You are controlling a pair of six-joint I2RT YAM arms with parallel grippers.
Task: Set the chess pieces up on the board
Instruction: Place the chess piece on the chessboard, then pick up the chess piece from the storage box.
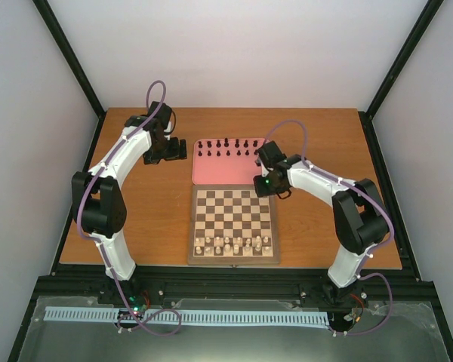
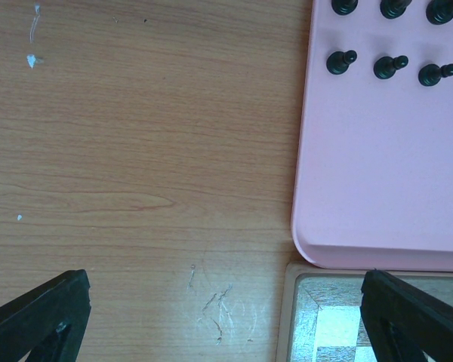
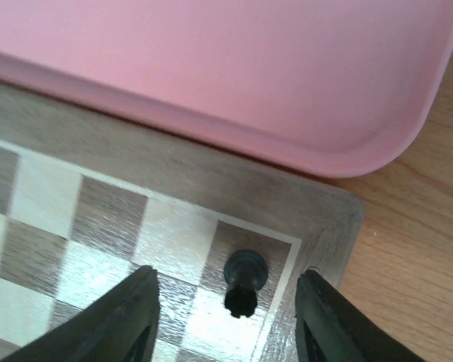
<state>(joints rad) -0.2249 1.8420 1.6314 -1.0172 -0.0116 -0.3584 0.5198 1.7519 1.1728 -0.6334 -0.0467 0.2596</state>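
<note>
Black rook (image 3: 244,280): stands on its base on a dark corner square of the board (image 3: 174,170), the corner next to the rounded corner of the pink tray (image 3: 249,75)
Right gripper (image 3: 226,273): straddles the rook with its jaws apart; there is a gap on each side between the piece and the fingers (image 3: 128,317), so it grasps nothing
Other black chess pieces (image 1: 226,147): lined up in two rows at the far end of the tray, off the board
Board layout: in the top view the tray sits against the board's far edge; cream pieces (image 1: 232,243) fill the two near rows, and the middle squares are bare
Left gripper (image 2: 225,275): spread wide and holding nothing, it hangs over the table (image 2: 136,151) just left of the tray's far half, with both fingers over the wood
Left wrist view: black pawns stand on the tray at the upper right, well apart from the fingers
</note>
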